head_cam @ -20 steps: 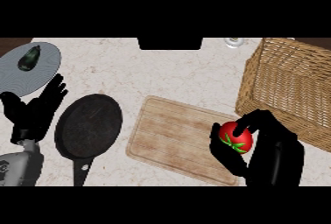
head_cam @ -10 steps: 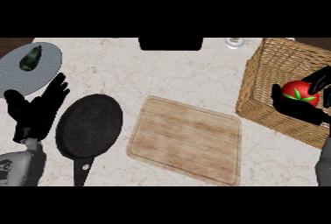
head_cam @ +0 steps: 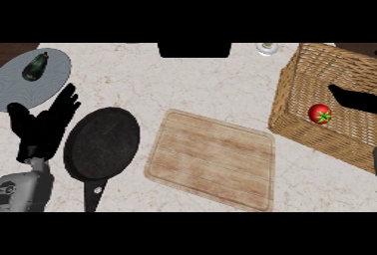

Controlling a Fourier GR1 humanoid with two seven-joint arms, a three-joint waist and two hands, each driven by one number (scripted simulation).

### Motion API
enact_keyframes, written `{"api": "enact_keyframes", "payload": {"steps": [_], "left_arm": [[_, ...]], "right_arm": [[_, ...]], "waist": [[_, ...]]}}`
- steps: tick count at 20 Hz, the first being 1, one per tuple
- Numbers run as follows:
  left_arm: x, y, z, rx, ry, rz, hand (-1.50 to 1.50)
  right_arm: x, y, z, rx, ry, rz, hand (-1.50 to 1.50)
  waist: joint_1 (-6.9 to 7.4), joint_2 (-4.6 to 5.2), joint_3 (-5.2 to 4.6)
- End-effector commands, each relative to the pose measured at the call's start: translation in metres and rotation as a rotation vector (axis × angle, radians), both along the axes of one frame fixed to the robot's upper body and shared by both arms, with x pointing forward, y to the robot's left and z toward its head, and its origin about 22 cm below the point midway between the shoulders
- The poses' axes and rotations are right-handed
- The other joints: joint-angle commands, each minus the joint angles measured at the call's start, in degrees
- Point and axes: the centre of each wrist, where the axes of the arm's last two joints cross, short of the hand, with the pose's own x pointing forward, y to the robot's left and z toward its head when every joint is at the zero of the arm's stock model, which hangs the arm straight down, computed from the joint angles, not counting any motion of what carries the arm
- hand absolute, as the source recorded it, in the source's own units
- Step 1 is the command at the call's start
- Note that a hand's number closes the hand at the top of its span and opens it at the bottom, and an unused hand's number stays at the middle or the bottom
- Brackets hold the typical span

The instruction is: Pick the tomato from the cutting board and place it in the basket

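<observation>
The red tomato (head_cam: 320, 114) with its green stem lies inside the wicker basket (head_cam: 294, 107) at the right, near the basket's left wall. My right hand (head_cam: 355, 99) shows only in part at the right edge, over the basket just above and right of the tomato. Its fingers are stretched out and apart from the tomato. The wooden cutting board (head_cam: 212, 159) lies bare at the centre of the counter. My left hand (head_cam: 43, 125) rests open at the left, fingers up, beside the pan.
A black frying pan (head_cam: 103, 142) lies left of the board, handle toward the near edge. A grey plate (head_cam: 26, 92) at the far left carries a dark green vegetable (head_cam: 35, 66). A small shaker (head_cam: 267, 48) and a black object (head_cam: 195, 50) stand at the back.
My right hand carried the tomato from above the board's right edge over into the basket and let it go. The tomato now sits lower, free of the fingers. The left hand stayed still.
</observation>
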Motion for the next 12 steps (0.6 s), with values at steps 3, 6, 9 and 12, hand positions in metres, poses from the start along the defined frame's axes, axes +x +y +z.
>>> {"api": "enact_keyframes", "payload": {"steps": [3, 6, 9, 12], "left_arm": [[-0.006, 0.004, 0.013, 0.001, -0.007, 0.014, 0.0], [-0.016, 0.005, 0.004, -0.004, -0.007, 0.004, 0.0], [0.005, 0.001, 0.008, 0.007, 0.011, 0.011, 0.0], [-0.001, 0.01, 0.003, -0.012, 0.006, 0.023, 0.0]], "right_arm": [[0.018, -0.024, 0.002, 0.026, -0.069, 0.068, -1.5], [0.012, -0.037, 0.001, 0.077, -0.116, 0.033, -1.5], [0.009, -0.056, 0.025, 0.208, -0.229, -0.047, -1.5], [-0.016, -0.095, 0.04, 0.326, -0.323, -0.121, -1.5]], "waist": [[0.03, -0.09, -0.02], [-0.04, -0.12, -0.02], [-0.5, -0.06, -0.01], [-1.13, -0.24, 0.01]]}}
